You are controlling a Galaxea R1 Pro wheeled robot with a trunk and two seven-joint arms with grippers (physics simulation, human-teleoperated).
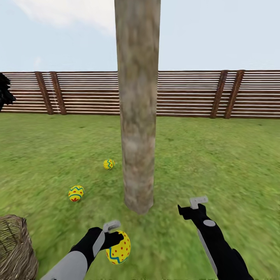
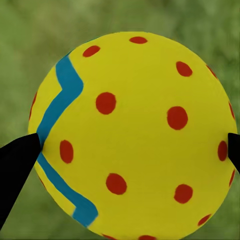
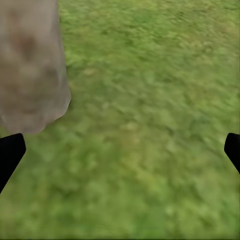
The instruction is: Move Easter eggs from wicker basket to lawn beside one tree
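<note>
A yellow egg (image 2: 131, 135) with red dots and a blue zigzag band is seen. Two yellow eggs (image 1: 76, 193) at ten o'clock of the grey-brown trunk (image 1: 137, 116) are patterned in red and teal.

- The tree (image 1: 137, 116) trunk stands dead ahead, blocking the middle
- Two eggs (image 1: 76, 193) lie left of the trunk
- Open lawn (image 1: 217, 163) right of the trunk
- The wicker basket (image 1: 15, 249) sits far left of it

A brown fence (image 1: 186, 93) of horizontal slats on darker slanted posts closes the far side of the yard under a pale blue sky with thin white cloud (image 1: 62, 13), a dark bush (image 1: 4, 93) at its left end, in even daylight.
</note>
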